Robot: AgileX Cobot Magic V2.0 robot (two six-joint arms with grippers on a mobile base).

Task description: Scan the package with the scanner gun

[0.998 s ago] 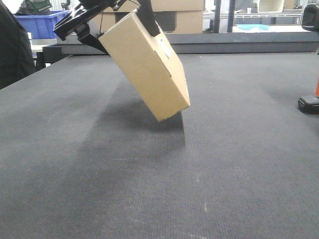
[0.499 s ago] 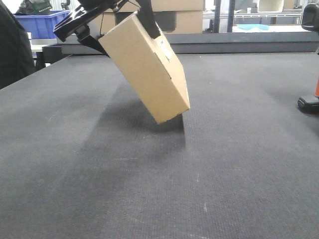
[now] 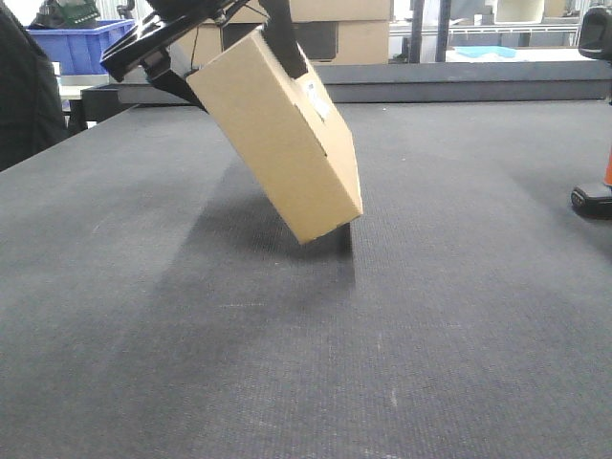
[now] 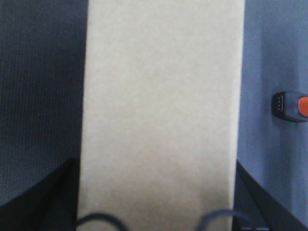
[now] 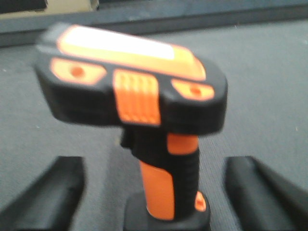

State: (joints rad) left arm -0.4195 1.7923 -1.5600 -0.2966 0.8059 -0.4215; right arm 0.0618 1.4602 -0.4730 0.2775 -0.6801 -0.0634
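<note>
While the dark woven desk [image 3: 287, 382] lay bare up front, the box [image 3: 277, 134] hung tilted above it, clamped at its top end in the left claw [image 3: 225, 53]. Against half a second earlier, its low corner had dipped slightly toward the desk, white label [image 3: 316, 98] facing right. Pick-up looked done, scan not yet. Plain matte cardboard, sharp-edged. Farther right the scanner [image 3: 595, 196] stood on the desk, glossy black-and-orange plastic, pistol-shaped. The right claw [image 5: 151, 192] sat spread either side of its handle, not gripping. Behind: stacked cartons [image 3: 354, 33], blue crate [image 3: 72, 43].
</note>
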